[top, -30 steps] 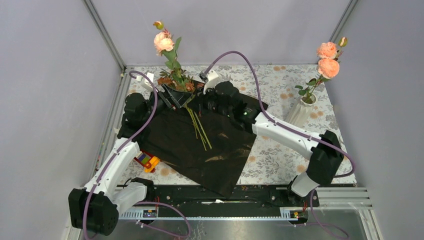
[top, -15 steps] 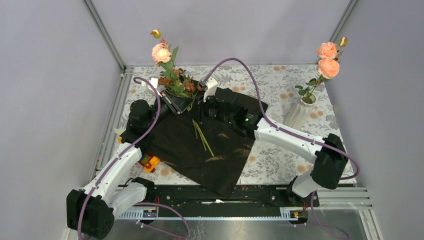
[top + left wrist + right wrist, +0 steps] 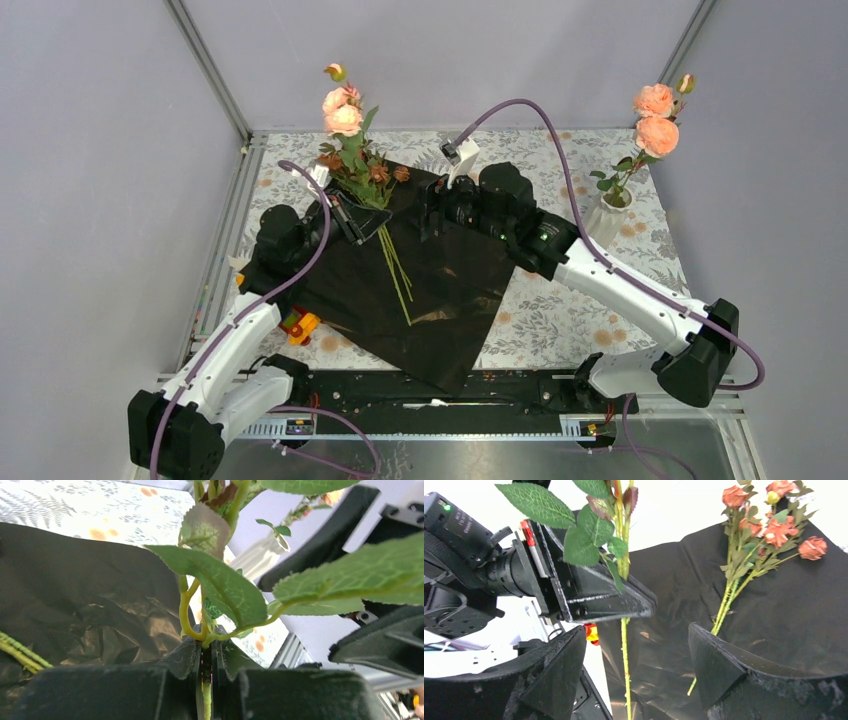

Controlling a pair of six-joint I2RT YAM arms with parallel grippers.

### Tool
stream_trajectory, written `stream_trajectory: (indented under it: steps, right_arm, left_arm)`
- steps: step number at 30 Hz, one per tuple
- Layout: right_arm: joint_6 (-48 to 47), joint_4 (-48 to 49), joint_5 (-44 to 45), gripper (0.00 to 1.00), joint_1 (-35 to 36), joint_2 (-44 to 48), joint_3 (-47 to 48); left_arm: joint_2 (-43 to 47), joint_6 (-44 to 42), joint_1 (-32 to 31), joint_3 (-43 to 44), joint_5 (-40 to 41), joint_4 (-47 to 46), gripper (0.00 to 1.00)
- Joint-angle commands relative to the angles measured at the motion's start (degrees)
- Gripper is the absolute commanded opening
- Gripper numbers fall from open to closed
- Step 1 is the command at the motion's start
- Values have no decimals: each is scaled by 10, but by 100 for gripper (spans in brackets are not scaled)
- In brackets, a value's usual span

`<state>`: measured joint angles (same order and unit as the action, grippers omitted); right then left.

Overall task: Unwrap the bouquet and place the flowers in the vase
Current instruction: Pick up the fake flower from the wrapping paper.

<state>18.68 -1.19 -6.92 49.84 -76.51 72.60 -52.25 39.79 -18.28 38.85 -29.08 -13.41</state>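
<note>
On the floral tablecloth (image 3: 530, 325) the black wrapping paper (image 3: 420, 300) lies flat; above its far corner my left gripper (image 3: 352, 217) now pinches the flowers (image 3: 345, 120), while my right gripper (image 3: 634, 645) has spread and drawn back

Since a second ago my left gripper (image 3: 347, 213) has clamped down on the tall rose stem (image 3: 625, 645). My right gripper (image 3: 432, 212) opened wide and backed off rightward over the black paper (image 3: 420, 300).

The left fingers (image 3: 181, 661) are pinched tight, while the right fingers (image 3: 719, 672) stand wide apart.
</note>
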Motion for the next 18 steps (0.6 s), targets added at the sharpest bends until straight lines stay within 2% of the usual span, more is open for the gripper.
stream_trajectory:
  steps: [1, 8, 18]
  right_arm:
    - [19, -9, -100, 79, -10, -12, 41]
    - [72, 42, -113, 70, -10, -47, 58]
    - [102, 74, -82, 44, -12, -63, 53]
  left_arm:
    - [3, -35, -21, 5, -62, -59, 0]
    - [-8, -40, -61, 2, -93, -78, 0]
    - [14, -37, -84, -16, -94, -88, 0]
